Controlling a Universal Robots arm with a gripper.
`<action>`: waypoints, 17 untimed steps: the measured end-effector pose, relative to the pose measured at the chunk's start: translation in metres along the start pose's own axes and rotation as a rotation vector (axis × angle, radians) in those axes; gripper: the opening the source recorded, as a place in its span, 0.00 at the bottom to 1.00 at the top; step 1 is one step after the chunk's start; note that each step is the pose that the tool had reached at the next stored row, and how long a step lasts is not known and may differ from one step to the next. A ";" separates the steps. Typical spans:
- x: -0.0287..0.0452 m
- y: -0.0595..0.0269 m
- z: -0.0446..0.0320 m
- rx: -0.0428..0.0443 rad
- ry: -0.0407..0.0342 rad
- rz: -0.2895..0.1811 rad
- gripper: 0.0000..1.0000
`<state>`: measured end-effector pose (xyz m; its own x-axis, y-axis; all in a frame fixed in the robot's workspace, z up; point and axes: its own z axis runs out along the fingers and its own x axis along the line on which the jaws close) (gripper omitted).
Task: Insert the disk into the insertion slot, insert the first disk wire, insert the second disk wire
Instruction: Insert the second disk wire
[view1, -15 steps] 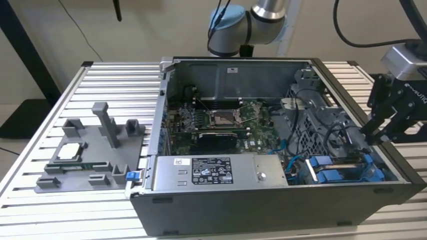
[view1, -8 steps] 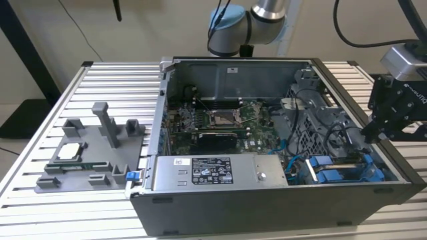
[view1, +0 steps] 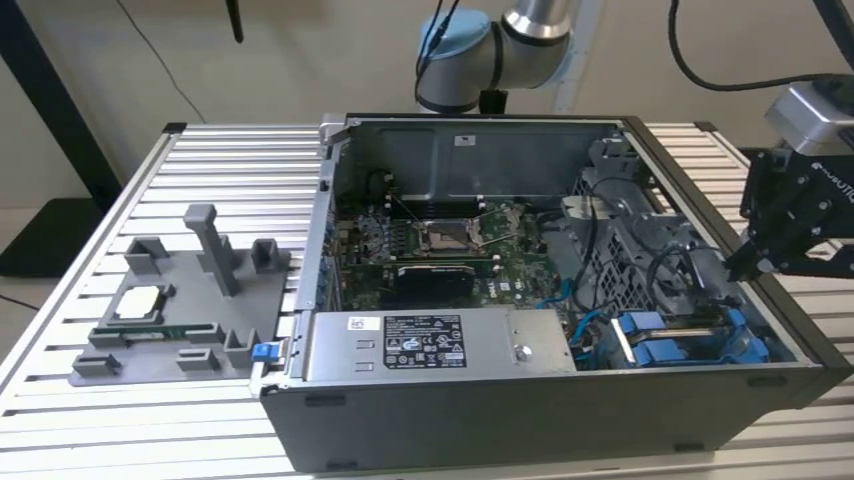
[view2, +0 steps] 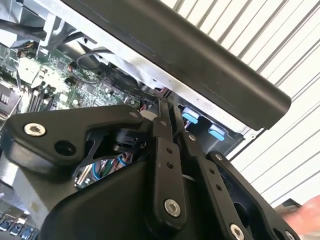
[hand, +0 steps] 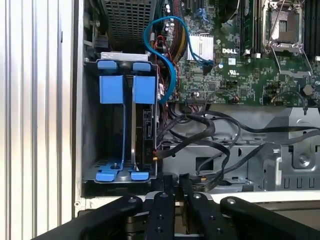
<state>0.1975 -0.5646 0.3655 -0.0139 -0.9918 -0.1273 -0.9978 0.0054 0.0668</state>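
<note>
The open computer case (view1: 441, 420) lies on the slatted table. In its drive cage (hand: 90, 125) stand two blue-fronted frames. One of them holds the disk (hand: 145, 135), seen edge-on and seated in its slot; the blue frame (hand: 111, 89) beside it looks hollow. The same blue fronts (view1: 667, 345) show in the exterior view. A blue wire (hand: 170, 60) loops from the motherboard toward the cage, and black wires (hand: 200, 127) run beside the disk's edge. My gripper (view1: 742, 262) hangs above the case's rim by the cage, fingers (hand: 163, 200) closed on a black wire; it also appears in the second wrist view (view2: 169, 107).
A grey fixture (view1: 187, 310) with a processor and a memory stick sits on the table at the exterior view's left. The motherboard (view1: 441, 240) and power supply (view1: 427, 345) fill the case. A hand's edge (view2: 302, 212) shows at a corner of the second wrist view.
</note>
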 end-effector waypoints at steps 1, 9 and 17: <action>-0.0004 0.0002 -0.0030 -0.0007 -0.0001 0.000 0.00; 0.0003 0.0112 -0.0174 -0.0009 -0.0007 0.002 0.00; 0.0024 0.0313 -0.0177 -0.0007 -0.0007 0.003 0.00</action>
<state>0.1673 -0.5691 0.3848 -0.0167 -0.9917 -0.1279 -0.9977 0.0080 0.0678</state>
